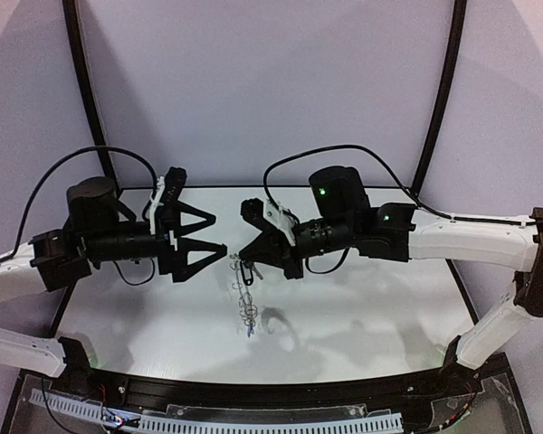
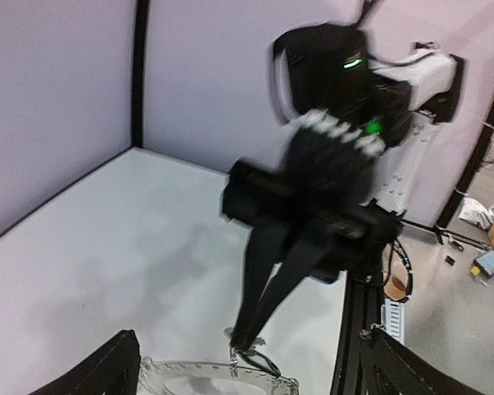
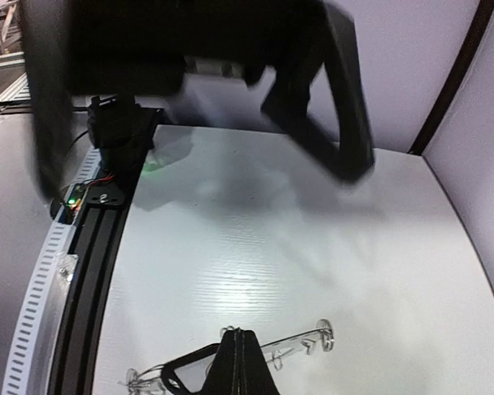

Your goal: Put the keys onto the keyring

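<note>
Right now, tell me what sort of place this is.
Most likely a robotics lab test bench. A left arm and a right arm are mounted at the near edge of a white table. Plain purple backdrop panels enclose it, and a black cable loops off the arm.

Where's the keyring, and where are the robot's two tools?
keyring (image 1: 245, 304): top view, on the middle of its dangling part.
left tool (image 1: 221, 232): top view, midway between its open fingertips.
right tool (image 1: 242, 257): top view, where its shut fingertips meet.
</note>
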Robot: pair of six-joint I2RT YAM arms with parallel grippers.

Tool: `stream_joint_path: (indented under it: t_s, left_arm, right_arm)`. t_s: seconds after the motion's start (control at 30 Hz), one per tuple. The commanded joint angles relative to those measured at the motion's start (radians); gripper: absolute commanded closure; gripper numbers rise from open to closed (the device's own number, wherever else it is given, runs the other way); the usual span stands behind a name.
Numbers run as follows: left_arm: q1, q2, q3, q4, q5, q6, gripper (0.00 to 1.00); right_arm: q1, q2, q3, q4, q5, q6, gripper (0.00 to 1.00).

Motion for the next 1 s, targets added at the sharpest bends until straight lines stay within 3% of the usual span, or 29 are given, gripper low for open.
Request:
stream_joint_path:
  t_s: [0.0, 0.17, 0.27, 0.5, 0.57, 0.77, 0.97]
  left_arm:
    - [0.0, -0.092, -0.054, 0.04, 0.062, 0.05, 0.02]
    - [0.0, -0.131, -0.066, -0.042, -0.08, 0.059, 0.01]
    - [0.0, -0.135, -0.09, -0.075, -0.11, 0.172, 0.01]
    - [0.0, -0.09, -0.099, -0.102, -0.185, 0.366, 0.01]
    - [0.0, -0.055, -0.073, -0.158, -0.144, 0.47, 0.01]
    - [0.001, 0.079, 0.073, -0.262, -0.01, 0.589, 0.01]
    - [-0.001, 0.303, 0.316, -0.486, 0.13, 0.668, 0.06]
  right_arm:
    - [0.005, 0.002, 0.007, -0.015, -0.082, -0.002, 1.0]
    - [-0.01, -0.011, 0.024, -0.076, -0.179, -0.068, 1.0]
    - [-0.014, -0.009, 0.07, -0.198, -0.266, -0.153, 1.0]
    - [-0.016, -0.017, 0.105, -0.281, -0.26, -0.187, 1.0]
    - [-0.018, -0.023, 0.106, -0.288, -0.255, -0.192, 1.0]
    - [-0.018, -0.022, 0.141, -0.382, -0.299, -0.286, 1.0]
    - [-0.018, -0.023, 0.149, -0.355, -0.236, -0.268, 1.0]
